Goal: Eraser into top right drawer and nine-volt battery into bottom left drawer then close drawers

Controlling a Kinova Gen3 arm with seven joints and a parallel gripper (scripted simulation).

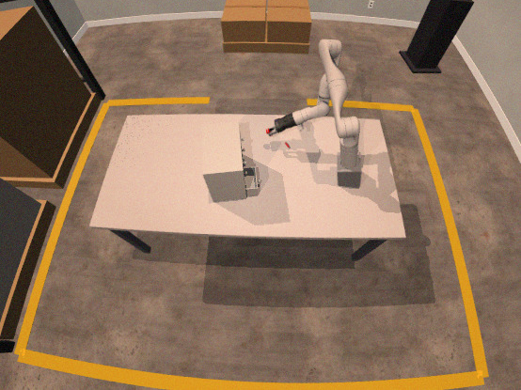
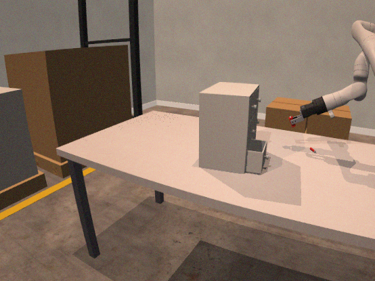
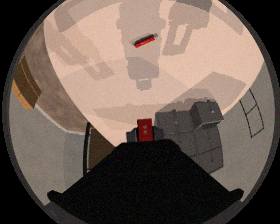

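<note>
Watching my gripper (image 1: 271, 132) (image 2: 292, 121) (image 3: 145, 132), clamped on nine-volt battery (image 1: 268, 131) (image 2: 290, 118) (image 3: 144, 128); low swing toward seven o'clock, top view, could snag open drawer (image 1: 252, 192) (image 2: 254, 161) (image 3: 207, 114).

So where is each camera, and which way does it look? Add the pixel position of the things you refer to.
Top: high up, looking down at the table (image 1: 165, 161) (image 2: 135, 143) (image 3: 200, 55); the whole arm (image 1: 335, 85) (image 2: 345, 97) shows.
Exterior: off the table's side, looking across; part of the arm shows.
Wrist: on the arm's end, looking past the jaws and red block (image 1: 269, 131) (image 2: 292, 120) (image 3: 145, 130).
Top and exterior share the chest (image 1: 226, 186) (image 2: 223, 129) (image 3: 185, 145).
</note>
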